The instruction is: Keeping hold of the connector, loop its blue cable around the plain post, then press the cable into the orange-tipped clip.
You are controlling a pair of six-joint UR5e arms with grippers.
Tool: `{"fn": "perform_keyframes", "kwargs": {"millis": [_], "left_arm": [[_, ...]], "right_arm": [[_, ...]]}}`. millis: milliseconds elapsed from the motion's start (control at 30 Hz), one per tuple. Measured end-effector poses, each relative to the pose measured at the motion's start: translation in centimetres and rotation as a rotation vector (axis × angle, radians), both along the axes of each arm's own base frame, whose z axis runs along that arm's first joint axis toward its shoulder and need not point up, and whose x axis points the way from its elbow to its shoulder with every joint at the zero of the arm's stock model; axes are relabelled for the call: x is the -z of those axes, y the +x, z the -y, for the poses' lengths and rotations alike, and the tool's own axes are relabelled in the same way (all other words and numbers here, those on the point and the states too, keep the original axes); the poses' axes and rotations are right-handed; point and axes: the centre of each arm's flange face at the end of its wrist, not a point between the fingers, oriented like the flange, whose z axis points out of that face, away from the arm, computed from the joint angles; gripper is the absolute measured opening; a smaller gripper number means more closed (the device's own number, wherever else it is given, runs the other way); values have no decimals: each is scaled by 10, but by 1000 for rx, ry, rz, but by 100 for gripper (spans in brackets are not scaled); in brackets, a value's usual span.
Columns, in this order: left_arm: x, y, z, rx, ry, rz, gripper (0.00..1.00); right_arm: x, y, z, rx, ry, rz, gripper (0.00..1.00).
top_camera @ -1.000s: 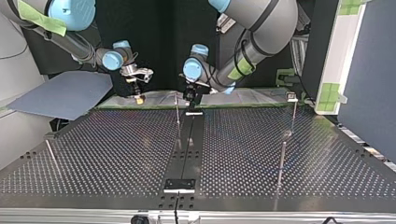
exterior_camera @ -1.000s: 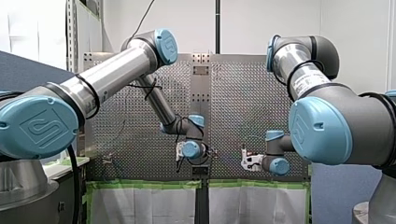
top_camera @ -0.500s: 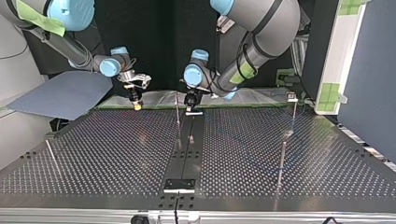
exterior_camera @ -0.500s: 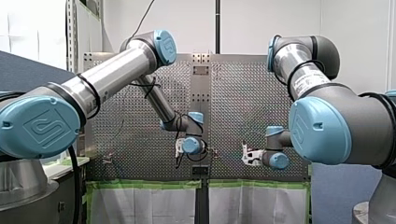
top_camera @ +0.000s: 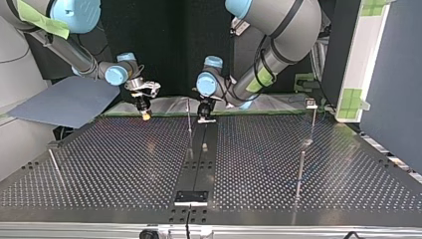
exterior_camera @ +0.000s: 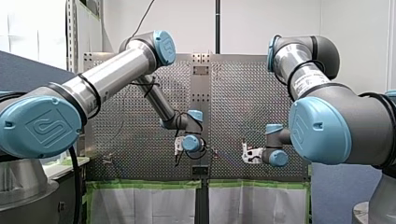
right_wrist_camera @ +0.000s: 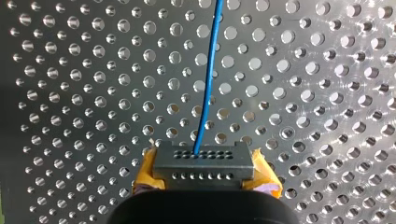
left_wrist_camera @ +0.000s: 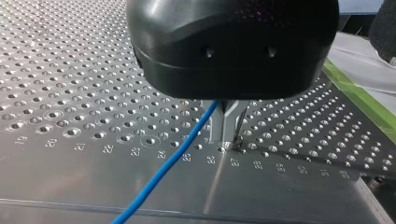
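Observation:
In the right wrist view my right gripper point(right_wrist_camera: 204, 169) is shut on a dark grey connector point(right_wrist_camera: 204, 158), which sits between its yellow pads point(right_wrist_camera: 145, 171). A blue cable point(right_wrist_camera: 208, 70) runs out of the connector, ahead over the perforated plate. My left gripper point(left_wrist_camera: 228, 141) has its metal fingers point(left_wrist_camera: 219, 125) shut on the blue cable point(left_wrist_camera: 163, 171), with the tips down at the plate. In the top view my right gripper point(top_camera: 145, 114) hangs at the plate's far edge. My left gripper point(top_camera: 204, 116) stands beside a thin plain post point(top_camera: 189, 119). No orange-tipped clip can be made out.
More thin posts point(top_camera: 300, 172) point(top_camera: 54, 167) stand on the perforated table point(top_camera: 124, 164), and a black centre strip point(top_camera: 196, 164) runs toward the camera. Green tape point(exterior_camera: 144, 184) edges the plate. A blue-grey board point(top_camera: 64, 102) lies beyond my right arm.
In the top view both grippers have moved slightly toward the plate's far edge. My left gripper now has its tips at the plate beside the thin post.

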Motion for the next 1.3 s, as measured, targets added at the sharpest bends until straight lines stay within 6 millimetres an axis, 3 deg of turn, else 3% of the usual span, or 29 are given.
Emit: {"fn": "perform_keyframes", "kwargs": {"millis": [167, 200, 233, 267, 300, 333, 400, 433, 467, 667, 700, 733, 800, 1067, 1300], "left_arm": [[0, 1, -1, -2, 1, 0, 3], [0, 1, -1, -2, 0, 0, 9], [0, 1, -2, -2, 0, 0, 9], [0, 2, -2, -3, 0, 0, 15], [0, 2, -2, -3, 1, 0, 27], [0, 2, -2, -4, 1, 0, 27], [0, 2, -3, -6, 3, 1, 45], [0, 2, -3, -9, 4, 2, 45], [0, 2, -3, -12, 4, 3, 59], [0, 2, -3, -3, 21, -1, 64], [0, 1, -4, -1, 28, -4, 75], [1, 1, -4, -1, 34, -6, 75], [1, 1, -5, 2, 46, -8, 100], [4, -5, -3, 43, 110, -30, 100], [18, -25, -12, 26, 221, -93, 100]], "right_arm": [[0, 0, 0, 0, 0, 0, 0], [0, 0, 0, 0, -1, 0, 0], [0, 0, 0, 0, -1, 0, 0], [0, 0, 0, 0, -1, 0, 0], [0, 0, 0, 0, -1, 1, 0], [0, 0, 0, 0, -1, 1, 0], [0, 0, 0, 0, -1, 1, 0], [0, 0, 0, 0, -1, 1, 0], [0, 0, 0, 0, -1, 0, 0], [0, 0, 0, 0, 2, 0, 0], [0, 0, 0, 0, 2, -1, 0], [0, 0, 0, 0, 2, -1, 0], [0, 0, 0, 0, 3, -1, 0], [1, 0, -1, -4, 6, -1, 0], [1, 3, -3, -8, 9, -3, 0]]}}
